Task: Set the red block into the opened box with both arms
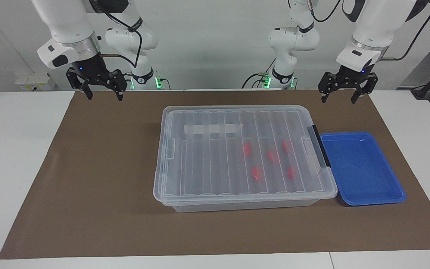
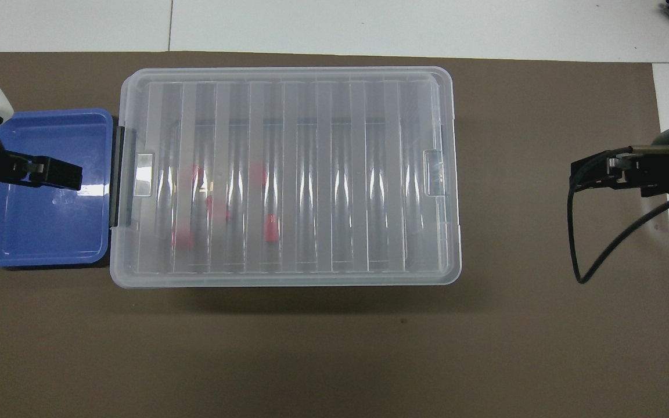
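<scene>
Left claw [image 1: 337, 96] and right claw [image 1: 102, 93] both spread, empty, raised over mat corners; box [image 1: 237, 112] lidded, red blocks [image 1: 247, 149] inside.

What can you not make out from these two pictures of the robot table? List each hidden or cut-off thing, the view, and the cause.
- Red blocks in the box: both views, smeared by the ribbed lid; the overhead view blurs their count.
- Right arm: overhead view, cut off by the picture's edge.
- Left arm: overhead view, largely cut off by the picture's edge.
- Box's latches: both views, too small to tell fastened from loose.
</scene>
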Motion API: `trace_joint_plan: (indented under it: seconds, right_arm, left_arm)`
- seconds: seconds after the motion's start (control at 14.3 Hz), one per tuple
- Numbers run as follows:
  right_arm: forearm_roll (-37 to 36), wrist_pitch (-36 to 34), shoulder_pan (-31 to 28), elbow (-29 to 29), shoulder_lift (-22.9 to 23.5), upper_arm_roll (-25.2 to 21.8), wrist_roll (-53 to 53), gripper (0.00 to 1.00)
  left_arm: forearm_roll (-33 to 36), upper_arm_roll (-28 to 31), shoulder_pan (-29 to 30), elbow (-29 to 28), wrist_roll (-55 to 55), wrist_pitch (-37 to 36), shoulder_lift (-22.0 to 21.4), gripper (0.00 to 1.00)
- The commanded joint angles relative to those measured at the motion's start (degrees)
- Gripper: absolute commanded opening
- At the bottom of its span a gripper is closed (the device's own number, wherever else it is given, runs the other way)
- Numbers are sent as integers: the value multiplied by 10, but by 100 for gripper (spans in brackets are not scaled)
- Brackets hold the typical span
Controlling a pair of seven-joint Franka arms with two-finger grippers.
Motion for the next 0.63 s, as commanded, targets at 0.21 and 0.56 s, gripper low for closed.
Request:
trace_joint_plan:
  seconds: [0.21, 0.56]
  right_arm:
    - [10, -2, -6, -13, -10, 2, 7, 100]
    - [13, -1, -3, -13, -10, 3, 8, 100]
  left_arm:
    - [-5, 4, 4, -15, -3, 6, -14, 100]
    - [-5, 4, 13, -14, -3, 6, -14, 100]
